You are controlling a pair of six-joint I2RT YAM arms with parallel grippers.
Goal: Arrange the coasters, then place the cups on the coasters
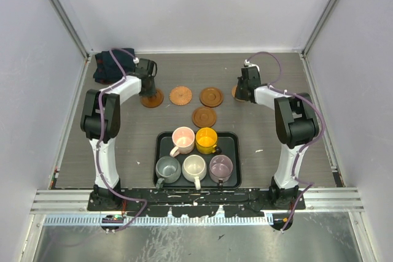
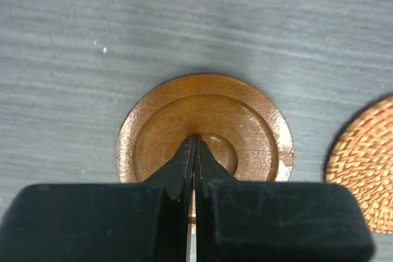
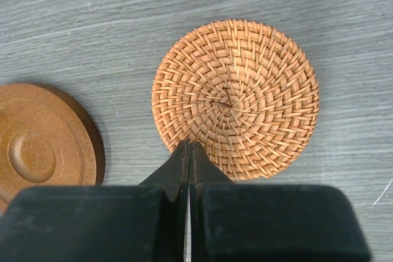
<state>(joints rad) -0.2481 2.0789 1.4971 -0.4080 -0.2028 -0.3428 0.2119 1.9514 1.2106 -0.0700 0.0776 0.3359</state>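
Note:
Several round brown coasters lie behind the tray: a dark rimmed coaster (image 1: 153,100) (image 2: 245,121), a woven one (image 1: 180,95) (image 2: 365,164), two rimmed ones (image 1: 211,96) (image 1: 204,116), and a woven one (image 3: 236,96) mostly hidden under the right arm in the top view. My left gripper (image 2: 194,140) (image 1: 147,88) is shut and empty, tips over the rimmed coaster's centre. My right gripper (image 3: 189,145) (image 1: 243,90) is shut and empty at the woven coaster's near edge. Pink (image 1: 183,137), yellow (image 1: 206,139), grey-green (image 1: 167,169), cream (image 1: 194,167) and mauve (image 1: 220,167) cups stand in the black tray (image 1: 161,145).
A dark bundle of cloth (image 1: 113,64) sits in the back left corner behind the left arm. A small white scrap (image 1: 258,150) lies right of the tray. White walls enclose the table on three sides.

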